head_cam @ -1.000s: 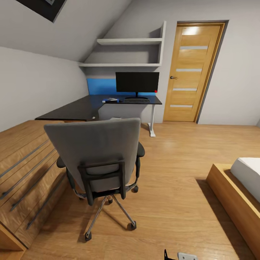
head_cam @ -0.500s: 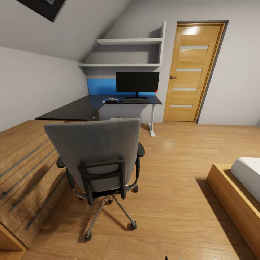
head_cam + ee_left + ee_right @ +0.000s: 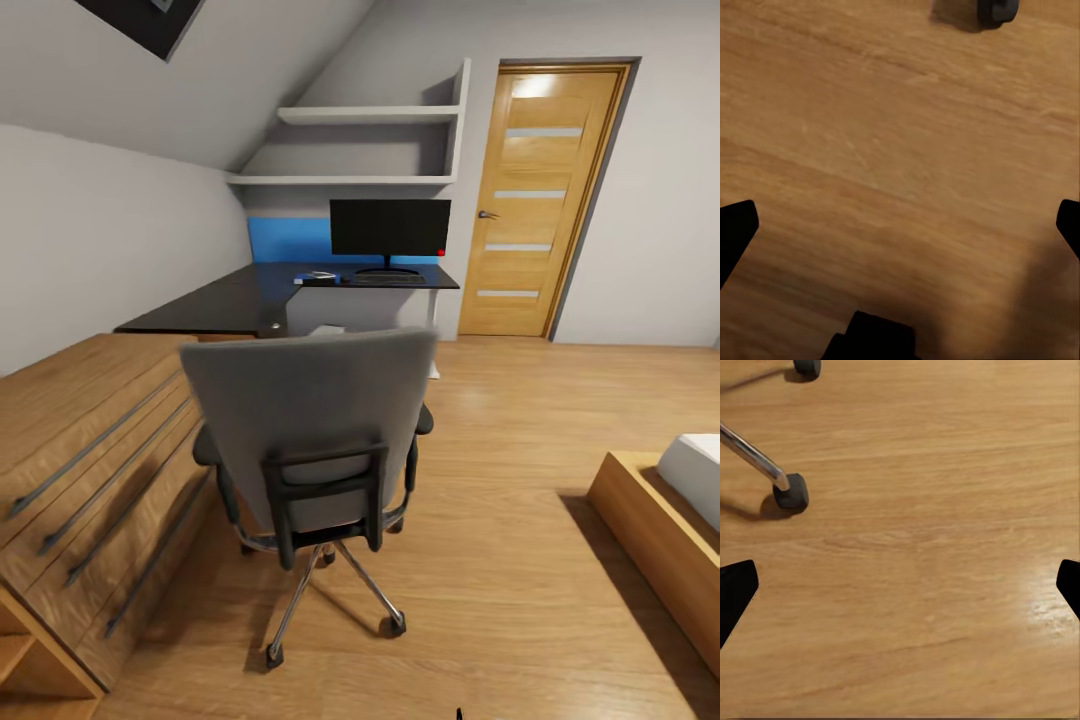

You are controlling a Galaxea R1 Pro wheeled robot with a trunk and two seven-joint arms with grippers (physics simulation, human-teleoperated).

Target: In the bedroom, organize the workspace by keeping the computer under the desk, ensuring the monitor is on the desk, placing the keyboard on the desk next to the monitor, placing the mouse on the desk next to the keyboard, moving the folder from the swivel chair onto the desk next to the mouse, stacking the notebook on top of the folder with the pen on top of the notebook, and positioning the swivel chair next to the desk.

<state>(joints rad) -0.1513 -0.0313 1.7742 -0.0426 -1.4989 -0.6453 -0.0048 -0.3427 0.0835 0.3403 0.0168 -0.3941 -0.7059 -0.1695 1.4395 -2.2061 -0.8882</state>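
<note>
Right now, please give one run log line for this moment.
phase: approaching | swivel chair: back toward robot, away from desk | monitor: on desk | both grippers: open, empty

Head view high behind the swivel chair (image 3: 310, 440) toward the desk (image 3: 250, 295); both wrist views downward, seemingly close above floor (image 3: 930, 585).

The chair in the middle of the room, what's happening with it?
Nothing is holding it right now. The robot faces the back of the chair, which stands on the wood floor apart from the desk. The monitor is on the desk. Both grippers, left and right, hang over bare floor with jaws wide apart, holding nothing.
</note>
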